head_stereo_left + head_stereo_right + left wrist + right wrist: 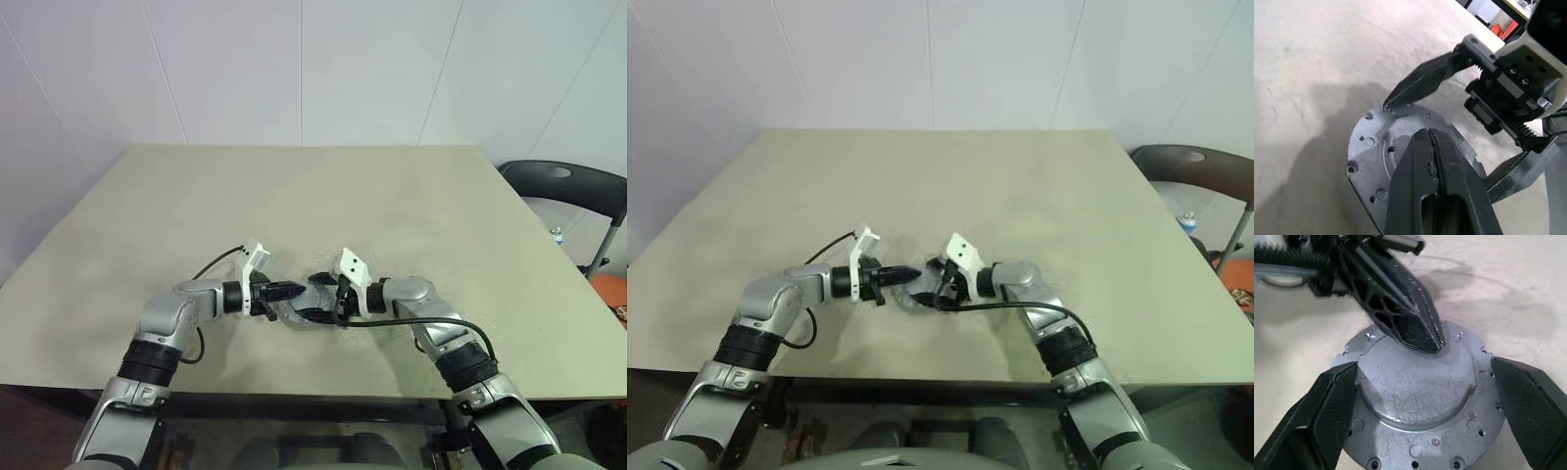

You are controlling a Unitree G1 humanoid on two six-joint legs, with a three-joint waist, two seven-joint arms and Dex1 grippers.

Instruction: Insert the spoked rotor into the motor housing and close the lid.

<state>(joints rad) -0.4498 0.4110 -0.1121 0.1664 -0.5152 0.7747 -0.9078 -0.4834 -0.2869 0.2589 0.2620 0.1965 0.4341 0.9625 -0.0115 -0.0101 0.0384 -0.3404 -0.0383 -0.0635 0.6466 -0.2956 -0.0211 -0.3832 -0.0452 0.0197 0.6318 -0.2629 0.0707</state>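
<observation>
The lid (1415, 396), a round grey metal disc with a raised middle and small holes round its rim, lies flat on the motor housing near the table's front edge. My left gripper (297, 290) is shut with nothing between its fingers. Its joined tips (1432, 340) rest on the lid's top face. My right gripper (328, 294) faces it from the other side and is open. One of its fingers (1327, 411) stands on each side of the lid, up against the rim. The spoked rotor is hidden.
The beige table stretches wide and bare behind and beside the grippers. A dark chair (578, 196) stands off the right edge, with an orange object (612, 294) on the floor by it. A black cable (431, 323) runs along my right forearm.
</observation>
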